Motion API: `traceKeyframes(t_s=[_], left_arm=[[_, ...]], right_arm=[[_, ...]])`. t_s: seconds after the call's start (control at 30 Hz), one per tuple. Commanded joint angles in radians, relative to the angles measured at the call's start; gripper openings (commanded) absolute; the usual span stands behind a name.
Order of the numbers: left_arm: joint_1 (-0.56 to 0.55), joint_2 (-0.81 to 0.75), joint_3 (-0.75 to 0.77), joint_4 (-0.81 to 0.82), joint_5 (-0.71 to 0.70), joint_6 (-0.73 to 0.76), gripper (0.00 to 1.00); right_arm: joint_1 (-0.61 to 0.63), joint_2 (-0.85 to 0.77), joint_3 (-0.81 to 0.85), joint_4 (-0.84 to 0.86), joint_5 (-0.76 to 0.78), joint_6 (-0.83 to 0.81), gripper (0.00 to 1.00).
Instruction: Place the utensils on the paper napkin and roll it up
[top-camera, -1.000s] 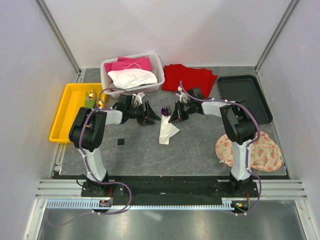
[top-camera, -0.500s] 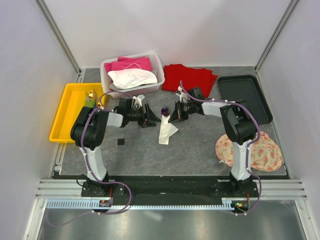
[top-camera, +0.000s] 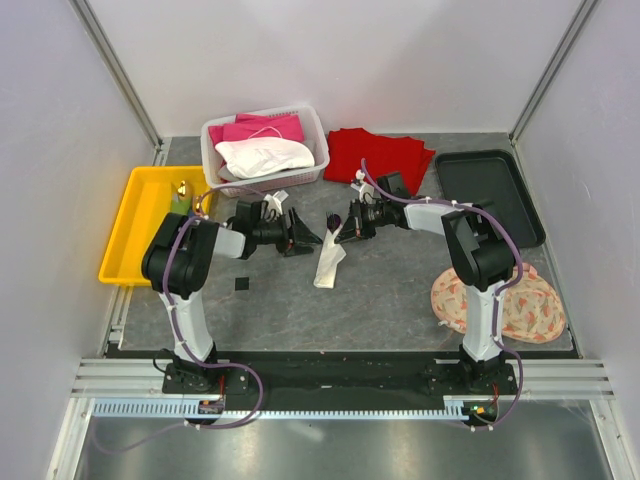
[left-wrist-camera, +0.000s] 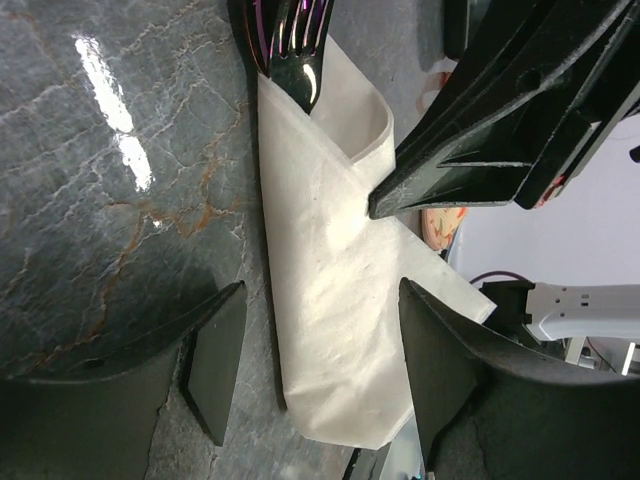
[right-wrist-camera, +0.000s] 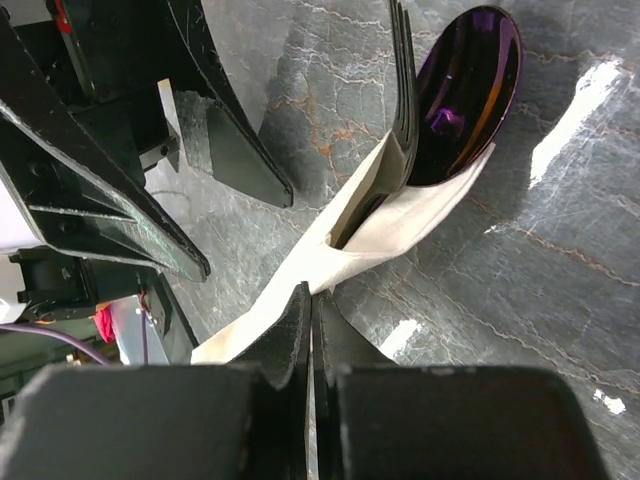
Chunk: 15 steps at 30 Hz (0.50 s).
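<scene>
Left wrist view: my left jaws stand released, straddling the folded paper napkin (left-wrist-camera: 330, 300). My right jaws are clenched, tips touching it near the fork (left-wrist-camera: 293, 55).

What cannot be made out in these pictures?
Handles of the utensils: every view, folded paper napkin covers them.
Tips of the fork: left wrist view, cut by the top edge.
Whether the right tool pinches the napkin: right wrist view, its own fingers cover the contact.
Contents of the yellow tray: top view, too small.
</scene>
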Motion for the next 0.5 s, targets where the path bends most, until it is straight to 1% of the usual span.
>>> traceKeyframes(t_s=[0.0,0.47], left_arm=[[0.016,0.004,-0.005,0.077,0.047,-0.037,0.7],[0.022,0.034,-0.012,0.175,0.096,-0.078,0.69]], right_arm=[[-0.002,-0.059,0.031,0.031,-0.051,0.004,0.0],[-0.001,-0.086,0.047,0.031,-0.08,0.003,0.0]])
